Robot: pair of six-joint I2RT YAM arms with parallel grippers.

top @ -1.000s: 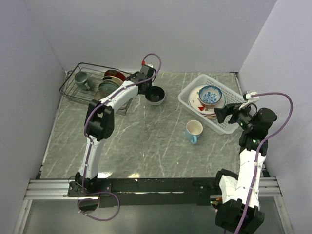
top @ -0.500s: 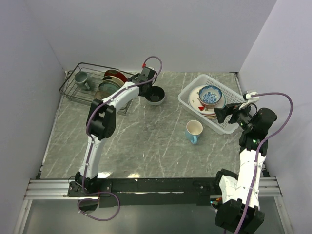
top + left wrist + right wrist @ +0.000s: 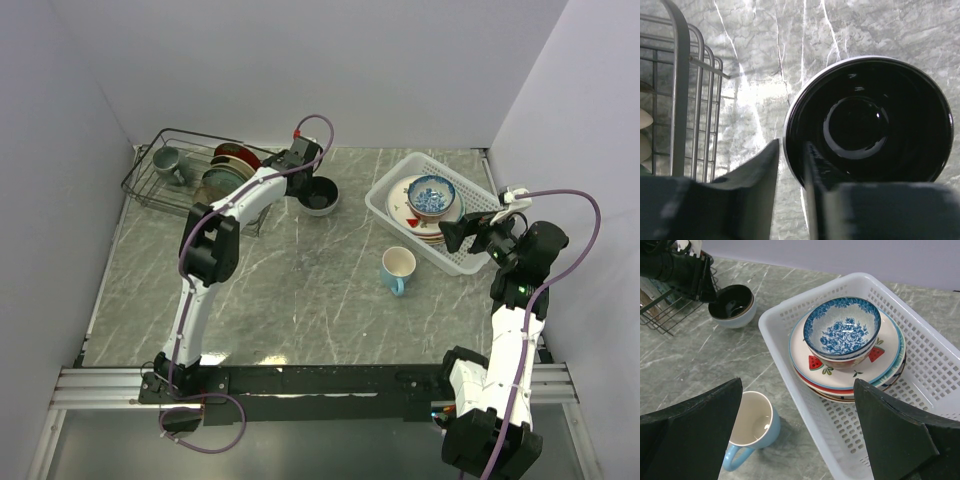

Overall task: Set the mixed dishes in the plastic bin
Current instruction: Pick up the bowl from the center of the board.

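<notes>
Wire rack [image 3: 681, 85]: far left of the tabletop, holding a grey-green mug [image 3: 166, 158] and upright plates [image 3: 232, 160]; not part of the job.
Left hand [image 3: 791, 155]: narrowed onto the near rim of the cream-and-dark bowl [image 3: 321, 195], one finger outside the wall and one inside, not yet pinching it.
Cream-and-dark bowl: upright on the tabletop just right of the rack, well apart from the bin.
Light blue mug [image 3: 752, 427]: upright on the tabletop just beside the bin's near-left corner, not yet in.
Plastic bin [image 3: 940, 365]: right of centre, holding a stack of plates [image 3: 885, 347] with the blue-patterned bowl [image 3: 841, 327] on top.
Right hand [image 3: 798, 390]: spread wide and empty, hovering over the bin's near edge.
Risk, grip: a pinch on one side of a glossy rim may let the bowl tilt or slide out once lifted.
Risk, rack: the outer finger sits near the rack wires, so a sideways pull could snag.
Risk, path: a low carry toward the bin could knock the mug over.
Risk, landing: the stack is already high, so a bowl set down hard could chip the blue-patterned bowl or sit unsteadily.
Risk, arms: the right hand hangs where the left would need to arrive.
Writing: no brand, label or lettering is readable on anything.
</notes>
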